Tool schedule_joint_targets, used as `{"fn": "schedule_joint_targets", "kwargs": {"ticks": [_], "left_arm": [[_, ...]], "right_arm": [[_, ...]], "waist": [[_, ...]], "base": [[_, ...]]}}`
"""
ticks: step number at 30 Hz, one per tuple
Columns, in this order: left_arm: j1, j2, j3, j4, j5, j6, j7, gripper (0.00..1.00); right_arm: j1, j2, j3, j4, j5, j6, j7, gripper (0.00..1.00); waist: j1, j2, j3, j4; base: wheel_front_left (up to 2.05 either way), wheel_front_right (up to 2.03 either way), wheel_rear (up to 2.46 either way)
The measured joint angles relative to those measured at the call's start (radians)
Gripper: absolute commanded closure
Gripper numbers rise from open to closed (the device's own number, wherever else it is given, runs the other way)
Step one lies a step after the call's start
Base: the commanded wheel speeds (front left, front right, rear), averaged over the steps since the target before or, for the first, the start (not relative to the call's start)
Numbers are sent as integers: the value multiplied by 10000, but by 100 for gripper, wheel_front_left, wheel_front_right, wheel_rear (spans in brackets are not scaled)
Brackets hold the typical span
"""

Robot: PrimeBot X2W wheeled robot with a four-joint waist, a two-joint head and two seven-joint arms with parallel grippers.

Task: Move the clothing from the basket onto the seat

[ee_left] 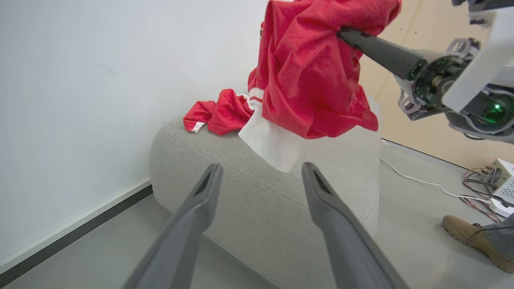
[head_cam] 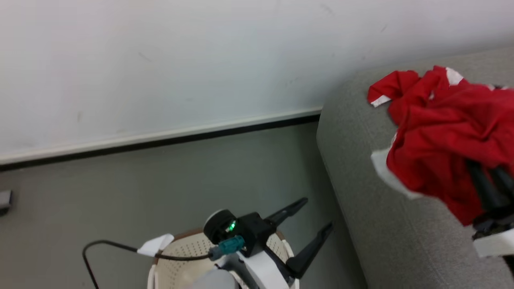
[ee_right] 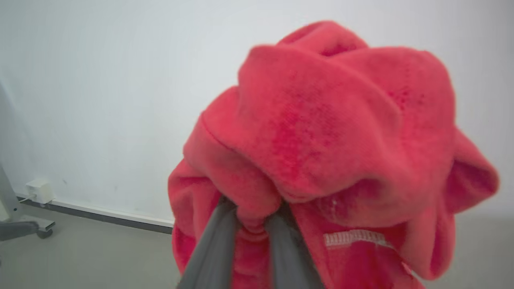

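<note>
My right gripper [head_cam: 484, 176] is shut on a bunched red garment [head_cam: 445, 136] with white patches, and holds it just above the grey seat [head_cam: 361, 168]. Its fingertips are buried in the fabric, as the right wrist view shows around the gripper [ee_right: 249, 212]. In the left wrist view the held garment [ee_left: 309, 72] hangs over the seat [ee_left: 249, 200], and a second red garment [ee_left: 217, 116] lies on the seat by the wall. My left gripper [head_cam: 317, 212] stands open and empty over the cream basket [head_cam: 180, 257], fingers pointing towards the seat's end. The basket's inside is mostly hidden by my arm.
A white wall with a dark baseboard [head_cam: 160, 140] runs behind the grey floor. A black cable [head_cam: 104, 245] loops beside the basket. To the seat's far side are a person's tan boot [ee_left: 470, 237], a white cable [ee_left: 421, 180] and electrical boxes [ee_left: 500, 192] on the floor.
</note>
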Motion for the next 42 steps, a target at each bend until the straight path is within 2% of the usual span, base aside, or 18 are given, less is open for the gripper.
{"fn": "schedule_joint_targets", "kwargs": {"ticks": [7,11,16,22,25,28,31,34,35,36,37,38,42], "left_arm": [[-1181,508,571,-479,267,123,151,0],[-1656,658,821,-836,393,242,182,0],[-2153,874,1273,-1269,545,489,173,0],[-2211,913,1450,-1407,545,677,10,0],[-2170,911,1452,-1388,541,690,-77,0],[-2118,907,1463,-1289,518,715,-140,0],[-2076,892,1503,-1185,418,723,-196,0],[-2023,834,1565,-1095,268,765,-219,0],[-2001,836,1593,-1058,224,794,-222,0],[-1971,836,1639,-1024,184,825,-232,0],[-1936,838,1666,-1001,157,849,-251,0],[-1890,842,1687,-965,121,878,-261,0],[-1485,844,1793,-734,-217,895,-282,0]], "right_arm": [[-2557,140,-2314,878,326,2,376,100],[-4213,-307,-3781,1636,240,0,976,100],[-6273,-1072,-5137,2775,236,2,1837,100],[-7492,-1446,-6374,4765,-437,0,2299,100],[-7607,-1333,-6926,5682,-876,0,2318,100],[-7501,-911,-7373,6679,-1488,2,2349,100],[-7299,-523,-7787,7528,-2080,0,2343,100],[-7247,-198,-7860,7858,-2485,0,2209,100],[-7241,-94,-7793,7869,-2541,0,2161,79],[-7214,4,-7657,7856,-2638,0,2096,52],[-7165,71,-7513,7831,-2688,0,2065,3],[-7114,119,-7432,7820,-2704,2,1969,0],[-6521,38,-6876,7595,-3001,0,1812,0]], "waist": [[2,0,1840,573],[3,0,2925,995],[4,-1,4272,1553],[3,-1,5542,2261],[3,-1,5888,2614],[3,0,6048,2823],[2,-1,5937,2818],[0,0,5715,2747],[0,-1,5630,2719],[0,-1,5535,2684],[0,-1,5433,2648],[0,-1,5321,2607],[-2,-1,4757,2442]], "base": [[0,0,0],[0,0,0],[0,0,0],[0,0,0],[0,0,0],[0,0,0],[0,0,0],[0,0,0],[0,0,0],[0,0,0],[0,0,0],[0,0,0],[0,0,0]]}}
